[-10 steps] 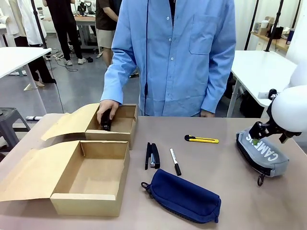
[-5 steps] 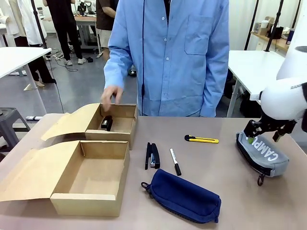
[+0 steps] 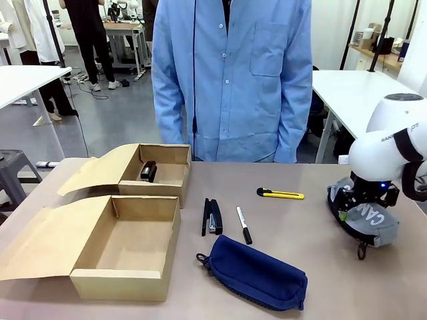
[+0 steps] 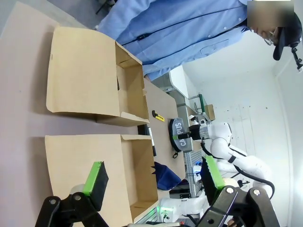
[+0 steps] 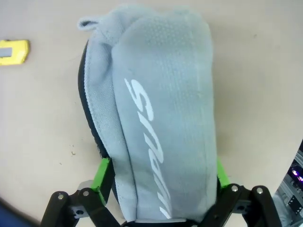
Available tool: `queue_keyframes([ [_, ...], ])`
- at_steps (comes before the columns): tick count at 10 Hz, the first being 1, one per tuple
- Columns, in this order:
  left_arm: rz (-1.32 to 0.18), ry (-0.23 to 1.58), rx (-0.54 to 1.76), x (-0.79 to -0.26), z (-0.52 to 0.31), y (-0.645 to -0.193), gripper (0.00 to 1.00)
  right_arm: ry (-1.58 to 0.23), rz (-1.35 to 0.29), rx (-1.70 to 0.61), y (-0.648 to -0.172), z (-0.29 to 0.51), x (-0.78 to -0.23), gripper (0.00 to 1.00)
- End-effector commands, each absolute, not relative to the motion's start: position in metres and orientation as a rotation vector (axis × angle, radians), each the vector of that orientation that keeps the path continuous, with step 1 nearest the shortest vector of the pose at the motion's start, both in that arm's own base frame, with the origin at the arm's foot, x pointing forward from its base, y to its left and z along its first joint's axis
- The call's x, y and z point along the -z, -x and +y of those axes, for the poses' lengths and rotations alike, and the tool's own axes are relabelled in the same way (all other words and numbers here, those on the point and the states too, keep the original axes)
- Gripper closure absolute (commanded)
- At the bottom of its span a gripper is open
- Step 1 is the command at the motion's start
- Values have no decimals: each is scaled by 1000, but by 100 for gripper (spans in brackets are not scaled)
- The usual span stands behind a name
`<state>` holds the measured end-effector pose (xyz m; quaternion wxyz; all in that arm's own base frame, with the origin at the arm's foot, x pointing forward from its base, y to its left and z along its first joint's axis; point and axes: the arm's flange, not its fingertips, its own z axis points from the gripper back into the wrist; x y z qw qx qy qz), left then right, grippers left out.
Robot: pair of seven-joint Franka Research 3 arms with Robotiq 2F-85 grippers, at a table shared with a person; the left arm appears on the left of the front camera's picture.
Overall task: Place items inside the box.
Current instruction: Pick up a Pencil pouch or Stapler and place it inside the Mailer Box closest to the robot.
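Flanking the light blue pouch (image 5: pixel 161 118), the right fingers (image 5: pixel 101 176) stand spread.

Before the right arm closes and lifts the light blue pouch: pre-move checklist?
1. The right gripper straddles the light blue pouch: ok.
2. Jaws closed on it: not ok, they look fully open.
3. Pouch lying on the table: ok.
4. The near box has its lid open: ok.
5. The left gripper open and out of the way: ok.
6. Clearance over the navy pouch on the way: cannot tell.
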<state>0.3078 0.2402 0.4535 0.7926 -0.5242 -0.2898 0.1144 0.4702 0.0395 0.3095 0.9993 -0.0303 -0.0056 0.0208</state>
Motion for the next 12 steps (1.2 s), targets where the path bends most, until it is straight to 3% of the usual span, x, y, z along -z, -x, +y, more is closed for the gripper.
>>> queue_keyframes([
  [1, -654, 1142, -230, -456, 239, -309, 0, 74, 11, -12, -475, 43, -303, 0],
  [4, -654, 1142, -230, -456, 239, -309, 0, 77, -6, 10, -473, 41, -304, 0],
  [5, -654, 1142, -230, -456, 239, -309, 0, 82, -4, 21, -473, 41, -304, 60],
  [6, -654, 1142, -230, -456, 239, -309, 0, 68, -4, 22, -473, 41, -304, 60],
  [7, -654, 1142, -230, -456, 239, -309, 0, 61, -9, 27, -473, 41, -306, 100],
  [8, -654, 1142, -230, -456, 239, -309, 0, 57, -12, 24, -473, 40, -308, 65],
  [9, -654, 1142, -230, -456, 239, -309, 0, 60, -14, 34, -473, 39, -309, 100],
  [12, -654, 1142, -230, -456, 239, -309, 0, 49, -20, 52, -469, 36, -317, 100],
])
